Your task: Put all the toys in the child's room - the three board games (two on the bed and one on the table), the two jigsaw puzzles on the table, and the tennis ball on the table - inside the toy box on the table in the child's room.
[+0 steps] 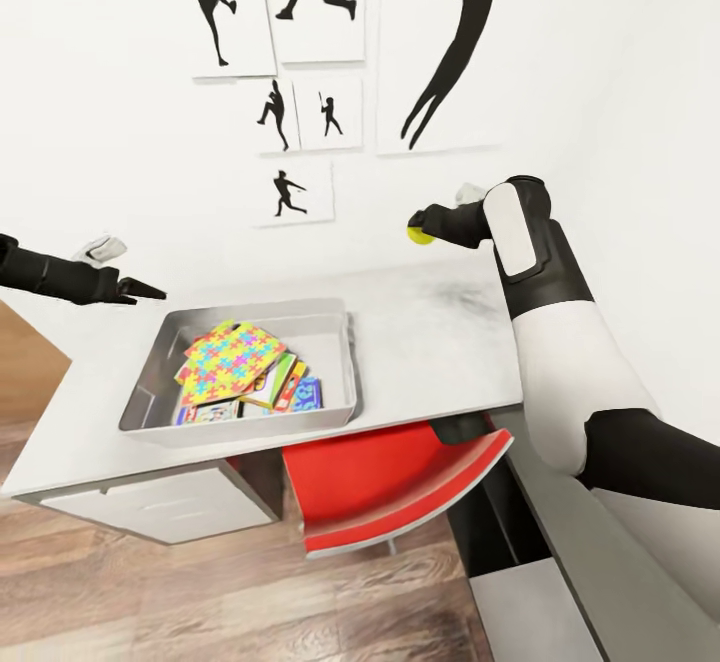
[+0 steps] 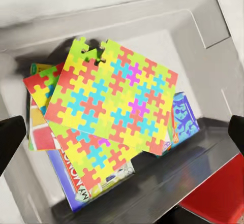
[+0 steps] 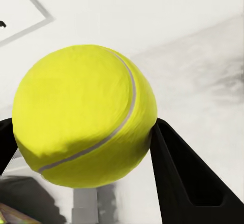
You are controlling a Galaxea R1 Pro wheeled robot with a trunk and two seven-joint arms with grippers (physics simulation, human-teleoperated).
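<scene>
The light grey toy box (image 1: 337,410) sits on the table (image 1: 440,342) toward its left end. Inside it lie two jigsaw puzzles (image 1: 232,360) (image 2: 118,102) stacked on top of the board games (image 1: 290,392) (image 2: 180,120). My right gripper (image 1: 418,225) hovers high above the table's far right part, shut on the yellow-green tennis ball (image 1: 419,235) (image 3: 84,115). Its black fingers (image 3: 183,173) press the ball's sides. My left gripper (image 1: 140,290) hangs open above the box's left rim, with nothing between its fingers (image 2: 11,142).
A red chair (image 1: 385,487) is tucked under the table's front edge. White drawers (image 1: 160,507) sit under the table at left. Silhouette posters (image 1: 300,52) hang on the wall behind. A grey ledge (image 1: 590,572) runs along the right. Wood floor (image 1: 200,602) lies below.
</scene>
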